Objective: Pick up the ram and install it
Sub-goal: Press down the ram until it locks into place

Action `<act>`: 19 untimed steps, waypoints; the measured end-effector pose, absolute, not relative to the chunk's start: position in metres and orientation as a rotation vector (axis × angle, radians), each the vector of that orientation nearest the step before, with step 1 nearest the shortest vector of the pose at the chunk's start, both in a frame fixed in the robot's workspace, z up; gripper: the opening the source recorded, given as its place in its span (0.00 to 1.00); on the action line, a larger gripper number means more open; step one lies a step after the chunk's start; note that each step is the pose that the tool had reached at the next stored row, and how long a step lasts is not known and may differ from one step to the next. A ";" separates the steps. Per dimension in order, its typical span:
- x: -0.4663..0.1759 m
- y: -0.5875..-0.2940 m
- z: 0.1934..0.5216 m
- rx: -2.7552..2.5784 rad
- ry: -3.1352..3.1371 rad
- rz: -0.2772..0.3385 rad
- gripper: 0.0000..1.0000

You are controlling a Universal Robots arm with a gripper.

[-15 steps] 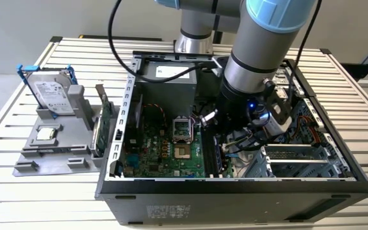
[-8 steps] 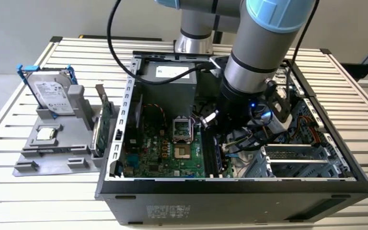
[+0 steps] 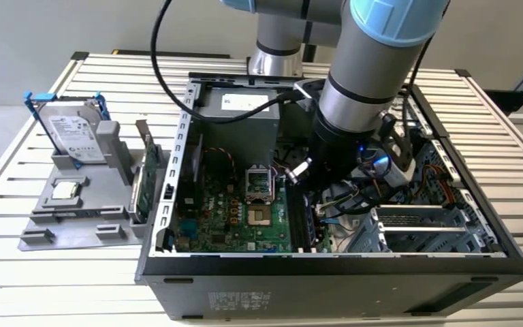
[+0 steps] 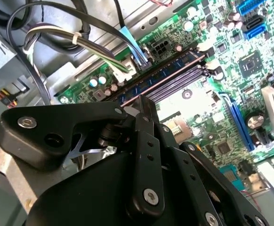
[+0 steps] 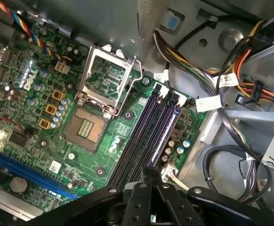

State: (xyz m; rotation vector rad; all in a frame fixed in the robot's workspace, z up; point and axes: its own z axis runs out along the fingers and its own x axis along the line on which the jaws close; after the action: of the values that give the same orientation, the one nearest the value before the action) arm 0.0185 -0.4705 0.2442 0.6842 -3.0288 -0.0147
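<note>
One long thin blue-faced ram stick stands on edge in the memory slot farthest from the silver CPU socket, whose metal load frame is flipped open. In the second wrist view the ram reads as a dark blue strip running along the slot row. I judge it's in the slot, but I can't tell whether the end latches have closed.

Black empty memory slots lie between the ram and the CPU socket, parallel to it. So the stick sits in the outermost slot, on the far side from the socket, next to the bundle of multicoloured power cables.

Black linkage gripper hangs right over one end of the ram, the end near the cable connectors. Fingers look brought together, no gap showing, nothing visibly pinched between them. In the second wrist view the gripper tip is just above the slot row. My read: closed tip over the stick's top edge to push it down, not to carry it. Contact itself isn't visible.

Green motherboard lies flat in the open black tower case, which gives the arm access from above. Well away from the socket, outside the case on the exterior view's left, a grey parts tray holds a silver hard drive in a blue bracket and a green expansion card, both upright.
</note>
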 end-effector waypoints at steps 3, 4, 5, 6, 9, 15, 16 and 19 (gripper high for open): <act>0.019 -0.470 0.244 0.729 -3.018 -0.015 0.00; 0.019 -0.470 0.244 0.743 -3.014 -0.015 0.00; 0.019 -0.470 0.244 0.758 -3.011 -0.015 0.00; 0.019 -0.470 0.244 0.772 -3.007 -0.015 0.00; 0.018 -0.470 0.244 0.814 -2.995 -0.014 0.00; 0.019 -0.470 0.244 0.925 -2.961 -0.013 0.00; 0.019 -0.469 0.244 0.943 -2.955 -0.013 0.00; 0.019 -0.469 0.244 0.993 -2.938 -0.012 0.00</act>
State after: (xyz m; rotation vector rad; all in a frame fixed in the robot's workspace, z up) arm 0.0185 -0.4692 0.2442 0.9933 -2.9378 -0.0122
